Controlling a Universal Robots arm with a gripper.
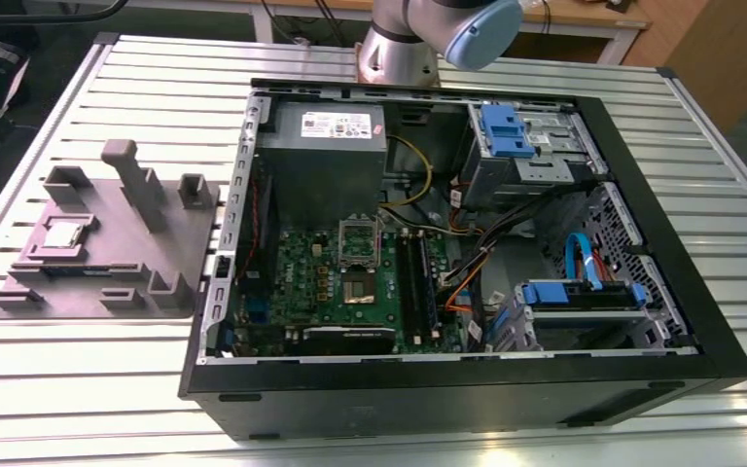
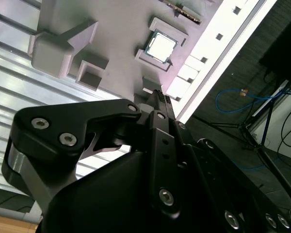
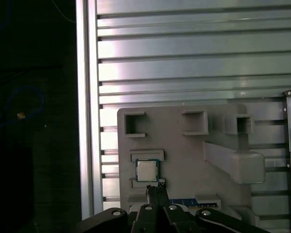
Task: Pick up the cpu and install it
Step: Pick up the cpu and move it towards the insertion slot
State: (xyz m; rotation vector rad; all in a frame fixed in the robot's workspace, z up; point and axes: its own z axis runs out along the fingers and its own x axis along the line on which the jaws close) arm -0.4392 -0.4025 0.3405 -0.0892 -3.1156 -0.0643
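We see our black gripper [image 3: 155,189] empty, its fingertips pressed together, hanging above the small square silvery-grey cpu [image 3: 147,170], which sits in a recess of the grey moulded plastic fixture plate [image 3: 184,160]. If we descend closed, we risk striking and scratching the chip.

Ribbed metal table [image 1: 88,389]; wooden furniture [image 1: 711,49] behind; dark floor [image 3: 34,194], perhaps carpeted.

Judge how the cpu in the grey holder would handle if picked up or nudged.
The cpu looks like a thin, flat metal-topped square: probably stiff, light, unlikely to roll. Raised ledges of the grey holder hem it in, so a sideways push likely wouldn't slide it. Thin edges may offer little grip.
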